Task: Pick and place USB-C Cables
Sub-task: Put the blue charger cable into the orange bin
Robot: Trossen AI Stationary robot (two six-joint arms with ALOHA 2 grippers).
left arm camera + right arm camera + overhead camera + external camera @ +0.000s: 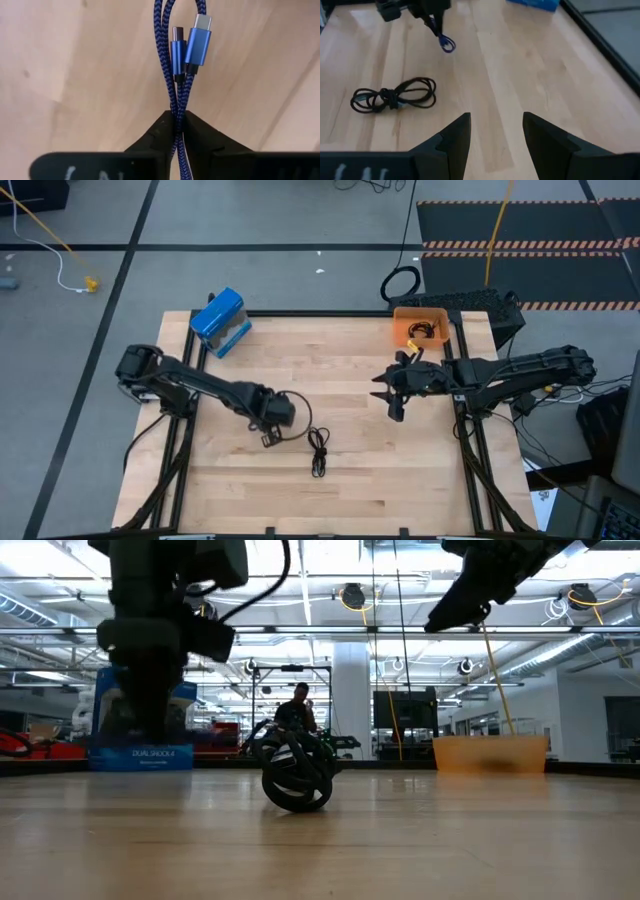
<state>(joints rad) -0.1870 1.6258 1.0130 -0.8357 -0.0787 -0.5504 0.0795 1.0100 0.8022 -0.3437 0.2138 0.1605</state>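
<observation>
Left gripper (178, 131) jaws pinched on blue braided USB-C cable (180, 65); orange bin (421, 327) upper right. Right gripper (495, 131) jaws agape, empty.

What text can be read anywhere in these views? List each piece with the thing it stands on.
"DUAL SHOCK 4": on the blue box, low view.
White marks on the left gripper's own body and on the right gripper's: cut off, unreadable.
The blue cable and the orange bin show no readable text.
</observation>
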